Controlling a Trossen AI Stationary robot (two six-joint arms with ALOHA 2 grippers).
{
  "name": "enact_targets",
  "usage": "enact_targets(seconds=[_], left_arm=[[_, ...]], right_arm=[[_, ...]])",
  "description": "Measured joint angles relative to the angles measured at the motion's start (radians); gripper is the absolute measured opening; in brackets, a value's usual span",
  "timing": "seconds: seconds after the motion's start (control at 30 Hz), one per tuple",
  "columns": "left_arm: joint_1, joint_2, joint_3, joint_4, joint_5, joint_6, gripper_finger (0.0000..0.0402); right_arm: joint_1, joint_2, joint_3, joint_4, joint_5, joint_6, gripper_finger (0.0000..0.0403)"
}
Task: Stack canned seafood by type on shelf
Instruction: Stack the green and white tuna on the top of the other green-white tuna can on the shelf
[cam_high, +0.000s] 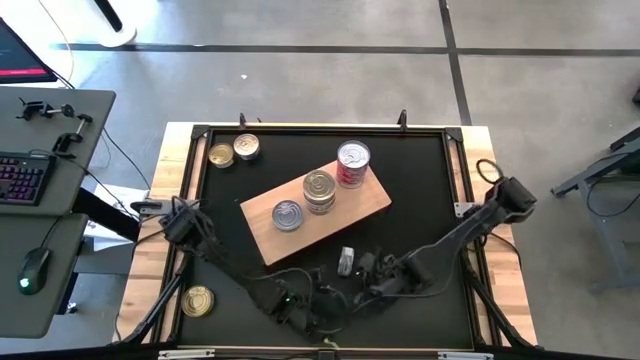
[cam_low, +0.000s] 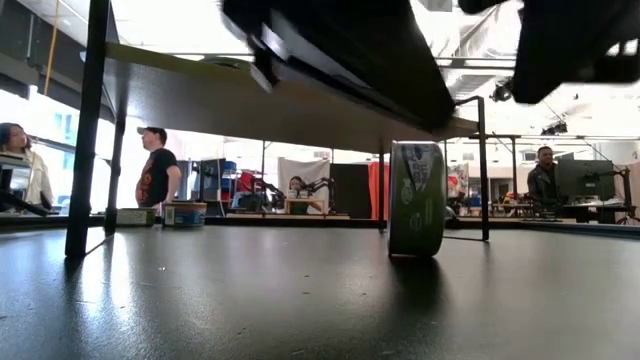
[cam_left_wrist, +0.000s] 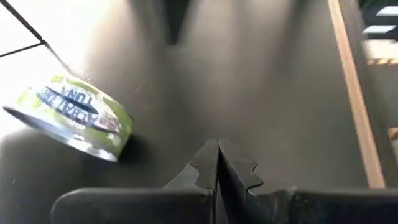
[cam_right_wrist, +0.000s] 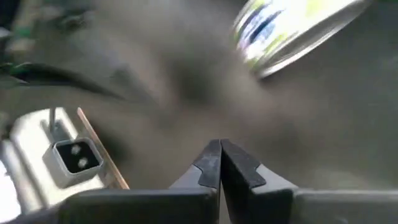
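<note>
The right gripper (cam_right_wrist: 220, 163) has its dark fingers pressed together on nothing, low over the black tabletop (cam_high: 420, 190). Just beside it a flat round metal tin with a green and blue label (cam_high: 346, 261) stands on its edge, apart from the fingers. The left gripper (cam_left_wrist: 217, 163), close by, is likewise closed and empty. Beyond both lies the light-brown rectangular wooden board (cam_high: 375, 203), carrying a flat silver-topped tin (cam_high: 287, 215), a short stack of tins (cam_high: 319, 190) and a taller red-labelled can (cam_high: 353, 164).

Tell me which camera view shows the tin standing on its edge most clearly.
The low view: the tin on edge stands sharp, side-on. The high view shows it small near the arms; both wrist views show it blurred.
</note>
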Motion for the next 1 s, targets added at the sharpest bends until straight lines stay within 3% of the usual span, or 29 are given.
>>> enact_targets(seconds=[0.17,0.3,0.4,0.6,0.87,1.0], left_arm=[[-0.074,-0.069,0.002,-0.155,-0.119,-0.102,0.0000],[-0.108,-0.091,0.001,-0.262,-0.258,-0.226,0.0000],[-0.110,-0.091,0.002,-0.269,-0.249,-0.284,0.0000],[-0.151,-0.091,0.001,-0.259,-0.239,-0.400,0.0000],[-0.178,-0.091,0.001,-0.262,-0.254,-0.413,0.0000],[-0.178,-0.091,0.001,-0.263,-0.255,-0.412,0.0000]], right_arm=[[-0.054,-0.084,0.000,-0.090,0.166,-0.022,0.0000],[-0.165,-0.073,-0.001,-0.065,0.152,-0.125,0.0000],[-0.222,-0.045,-0.001,0.012,0.120,-0.189,0.0000],[-0.238,-0.018,-0.002,-0.036,0.082,-0.202,0.0000],[-0.238,0.029,-0.003,-0.052,0.155,-0.176,0.0000],[-0.232,0.030,-0.003,-0.058,0.136,-0.172,0.0000]])
